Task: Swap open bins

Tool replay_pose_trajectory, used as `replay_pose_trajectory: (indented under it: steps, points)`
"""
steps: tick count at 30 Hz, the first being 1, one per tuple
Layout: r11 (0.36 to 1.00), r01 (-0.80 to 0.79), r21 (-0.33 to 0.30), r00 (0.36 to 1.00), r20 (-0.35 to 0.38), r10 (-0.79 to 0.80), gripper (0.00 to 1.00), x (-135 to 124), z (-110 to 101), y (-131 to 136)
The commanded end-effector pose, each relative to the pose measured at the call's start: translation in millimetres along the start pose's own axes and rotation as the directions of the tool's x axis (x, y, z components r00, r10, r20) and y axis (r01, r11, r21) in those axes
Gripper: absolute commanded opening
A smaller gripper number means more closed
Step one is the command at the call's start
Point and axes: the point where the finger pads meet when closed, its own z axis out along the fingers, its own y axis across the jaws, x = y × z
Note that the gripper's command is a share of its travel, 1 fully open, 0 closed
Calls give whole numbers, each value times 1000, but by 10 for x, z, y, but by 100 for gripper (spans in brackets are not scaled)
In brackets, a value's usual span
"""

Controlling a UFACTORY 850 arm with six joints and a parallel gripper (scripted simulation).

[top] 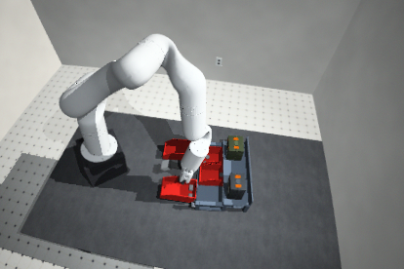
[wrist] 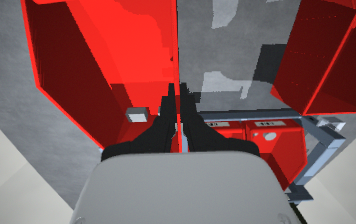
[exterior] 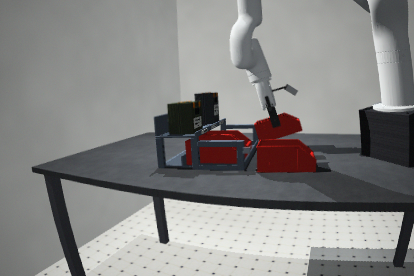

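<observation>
My gripper is shut on a side wall of a red open bin. This bin hangs above the table just in front of the shelf, its rear end toward the shelf and lower than its raised open front. Grey parts lie in it near the rear. Another red bin stands on the table; no parts show in it. The shelf's place nearest the held bin is empty.
Two other red bins stand side by side in the blue-grey shelf; one is beside the empty place. Two dark boxes with orange marks stand on the shelf's upper board.
</observation>
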Motion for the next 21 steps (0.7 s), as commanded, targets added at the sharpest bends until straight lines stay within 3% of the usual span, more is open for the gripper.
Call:
replay_pose_trajectory:
  steps: [1,21]
  points:
    - [1000,0,0,1000,1,0,0,-9,-8,-2]
    - [1000,0,0,1000,2,0,0,-73,-26,-2]
